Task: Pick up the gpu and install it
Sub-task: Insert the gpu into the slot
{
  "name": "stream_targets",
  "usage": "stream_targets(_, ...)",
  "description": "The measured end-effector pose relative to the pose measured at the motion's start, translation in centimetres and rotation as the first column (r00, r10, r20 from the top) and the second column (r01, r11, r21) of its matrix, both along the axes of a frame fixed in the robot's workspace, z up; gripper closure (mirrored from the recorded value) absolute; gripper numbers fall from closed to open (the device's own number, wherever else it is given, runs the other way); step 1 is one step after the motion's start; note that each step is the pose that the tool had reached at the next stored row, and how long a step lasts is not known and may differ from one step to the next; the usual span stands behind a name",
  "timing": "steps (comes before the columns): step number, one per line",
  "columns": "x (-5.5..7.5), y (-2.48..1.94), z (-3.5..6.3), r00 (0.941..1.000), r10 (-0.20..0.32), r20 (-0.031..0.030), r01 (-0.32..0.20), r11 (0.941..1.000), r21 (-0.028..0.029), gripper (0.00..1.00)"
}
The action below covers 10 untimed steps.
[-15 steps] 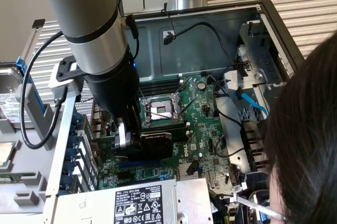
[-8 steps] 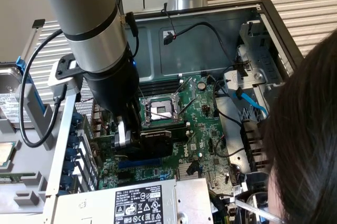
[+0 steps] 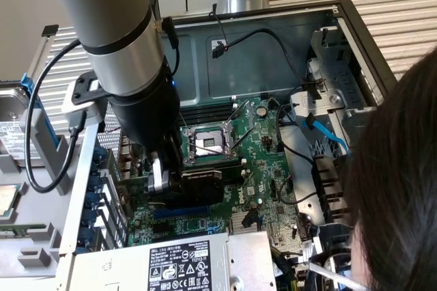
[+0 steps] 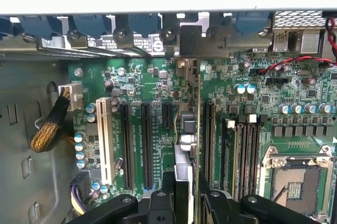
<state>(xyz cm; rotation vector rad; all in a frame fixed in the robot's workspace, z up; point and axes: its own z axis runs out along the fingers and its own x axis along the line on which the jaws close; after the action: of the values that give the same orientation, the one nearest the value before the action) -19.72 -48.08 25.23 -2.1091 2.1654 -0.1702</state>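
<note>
While the hand (image 4: 185, 195) grips the gpu (image 4: 185, 145) edge-on, the card apparently meets the motherboard (image 4: 295, 82) slot at the case's 6 o'clock.

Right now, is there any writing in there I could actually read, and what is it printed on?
"DELL": on the white label of the power supply, in the exterior view.
The rest of that label, small print, numbers and marks: too small to read.
White print on the motherboard, and beside its slots: too small to read.
Sticker on the case's rear edge, wrist view: blurred, unreadable.
</note>
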Motion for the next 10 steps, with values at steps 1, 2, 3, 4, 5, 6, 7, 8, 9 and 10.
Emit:
stream_targets(1, -0.07, 0.00, -0.03, 1.0000, 0.000, 0.0007, 0.000, 1.0000, 0.0000, 0.73)
stream_targets(2, -0.14, 0.00, -0.06, 1.0000, 0.000, 0.0015, 0.000, 1.0000, 0.0000, 0.73)
stream_targets(3, -0.18, 0.00, -0.09, 1.0000, 0.000, 0.0028, 0.000, 1.0000, 0.0000, 0.73)
stream_targets(4, -0.20, 0.00, -0.13, 1.0000, 0.000, 0.0042, 0.000, 1.0000, 0.0001, 0.73)
stream_targets(5, -0.20, 0.00, -0.17, 1.0000, 0.000, 0.0058, 0.000, 1.0000, 0.0003, 0.73)
stream_targets(6, -0.20, 0.00, -0.19, 1.0000, 0.000, 0.0072, 0.000, 1.0000, 0.0006, 0.73)
stream_targets(7, -0.21, 0.00, -0.22, 1.0000, 0.000, 0.0084, 0.000, 1.0000, 0.0009, 0.73)
stream_targets(8, -0.21, 0.00, -0.24, 1.0000, 0.000, 0.0098, 0.000, 1.0000, 0.0010, 0.73)
stream_targets(9, -0.21, 0.01, -0.25, 0.9999, 0.000, 0.0110, 0.000, 1.0000, 0.0011, 0.73)
stream_targets(10, -0.21, 0.00, -0.27, 0.9999, 0.000, 0.0119, 0.000, 1.0000, 0.0012, 0.73)
